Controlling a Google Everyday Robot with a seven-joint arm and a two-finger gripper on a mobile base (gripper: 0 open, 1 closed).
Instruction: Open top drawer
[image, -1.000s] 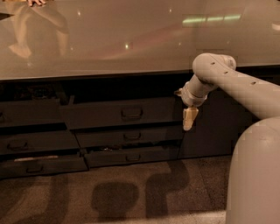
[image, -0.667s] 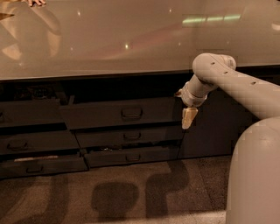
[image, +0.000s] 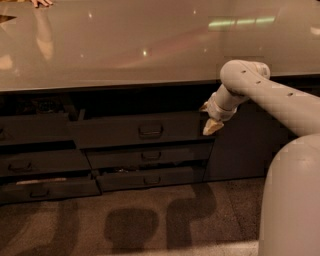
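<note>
Beige and glossy, the tabletop (image: 125, 50) fills the upper half of the camera view, and light streaks are mirrored in it; a person's hand (image: 41, 2) is seen at its far left edge, cut by the frame. Beneath its front edge a row of dark grey drawers is set. The top drawer (image: 115, 131) is found in the middle stack, directly below the tabletop, with a small loop handle (image: 150, 131) at the centre of its tall front. Its front appears to be drawn forward a little from the neighbouring fronts, and a dark gap is left above it; nothing of its inside can be made out. Two shallower drawer fronts (image: 125, 157) are stacked under it, and a further stack (image: 35, 162) is placed to the left, with a pale strip (image: 40, 181) showing at the top of the lowest one. A plain dark panel (image: 240, 150) is fitted to the right. The white arm (image: 260, 87) is reached in from the right, and the end effector (image: 212, 127) is held pointing downward at the right end of the top drawer's front, well apart from the handle. It is about half open and closing; whether the front is touched cannot be told. The robot's pale body (image: 292, 205) is seen at lower right, and its shadow (image: 150, 220) is cast on the speckled floor (image: 50, 230).
</note>
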